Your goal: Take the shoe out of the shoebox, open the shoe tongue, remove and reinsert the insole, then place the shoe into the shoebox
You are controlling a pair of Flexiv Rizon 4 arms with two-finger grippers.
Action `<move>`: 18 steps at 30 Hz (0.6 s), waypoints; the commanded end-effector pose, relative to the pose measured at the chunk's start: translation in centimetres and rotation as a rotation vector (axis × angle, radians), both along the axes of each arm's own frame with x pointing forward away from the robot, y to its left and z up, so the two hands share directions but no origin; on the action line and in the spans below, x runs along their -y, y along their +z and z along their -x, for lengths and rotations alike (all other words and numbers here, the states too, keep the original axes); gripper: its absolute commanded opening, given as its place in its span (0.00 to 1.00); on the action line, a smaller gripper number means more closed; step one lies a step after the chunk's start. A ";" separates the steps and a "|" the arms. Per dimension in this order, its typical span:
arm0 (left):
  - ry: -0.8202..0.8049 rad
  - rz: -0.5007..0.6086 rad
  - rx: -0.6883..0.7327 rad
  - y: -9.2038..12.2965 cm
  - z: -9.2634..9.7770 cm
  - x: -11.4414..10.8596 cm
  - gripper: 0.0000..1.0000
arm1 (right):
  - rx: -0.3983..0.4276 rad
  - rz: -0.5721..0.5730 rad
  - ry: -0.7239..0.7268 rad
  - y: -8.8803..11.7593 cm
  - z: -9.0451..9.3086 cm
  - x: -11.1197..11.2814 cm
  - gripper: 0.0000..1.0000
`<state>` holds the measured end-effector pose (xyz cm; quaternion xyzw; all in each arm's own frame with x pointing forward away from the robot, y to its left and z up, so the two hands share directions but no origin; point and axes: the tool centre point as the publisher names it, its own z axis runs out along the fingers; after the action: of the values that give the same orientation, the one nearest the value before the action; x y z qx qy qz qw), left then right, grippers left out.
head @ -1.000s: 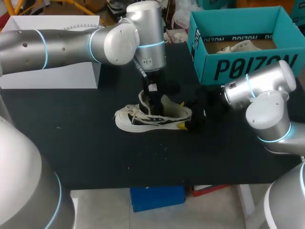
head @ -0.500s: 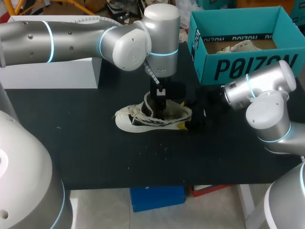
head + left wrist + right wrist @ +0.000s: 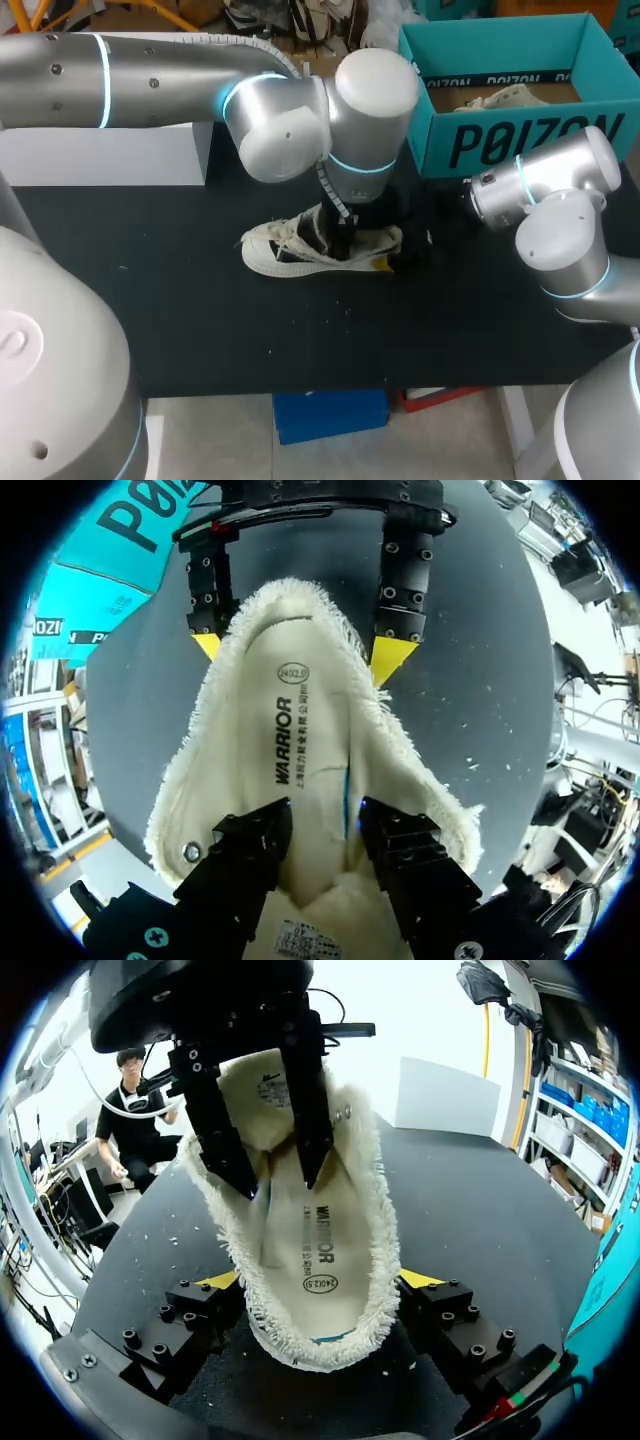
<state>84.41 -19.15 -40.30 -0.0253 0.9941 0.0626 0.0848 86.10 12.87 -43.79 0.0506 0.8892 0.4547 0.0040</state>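
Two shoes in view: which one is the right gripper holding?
The shoe on the table, its heel clamped by the right gripper. The other shoe lies untouched in the teal shoebox.

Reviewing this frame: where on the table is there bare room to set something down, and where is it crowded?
Bare table runs between the shoe and the near edge, and leftward in front of the white box. Crowded: the left gripper is in the shoe, the right gripper clamps its heel, close to the shoebox.
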 end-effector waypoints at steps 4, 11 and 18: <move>-0.025 0.027 0.154 -2.9 -2.0 -1.7 0.43 | -0.002 0.002 -0.002 -0.2 -0.2 0.0 0.00; -0.051 0.115 0.088 -3.6 -4.1 -2.8 0.44 | -0.002 0.002 -0.002 -0.2 -0.2 0.0 0.00; -0.070 0.127 0.064 -3.9 -4.0 -2.7 0.45 | -0.002 0.002 -0.002 -0.2 -0.2 0.0 0.00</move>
<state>87.51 -17.25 -42.02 -0.0011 0.9926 0.0057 0.1214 86.17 12.96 -43.74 0.0509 0.8890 0.4551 0.0037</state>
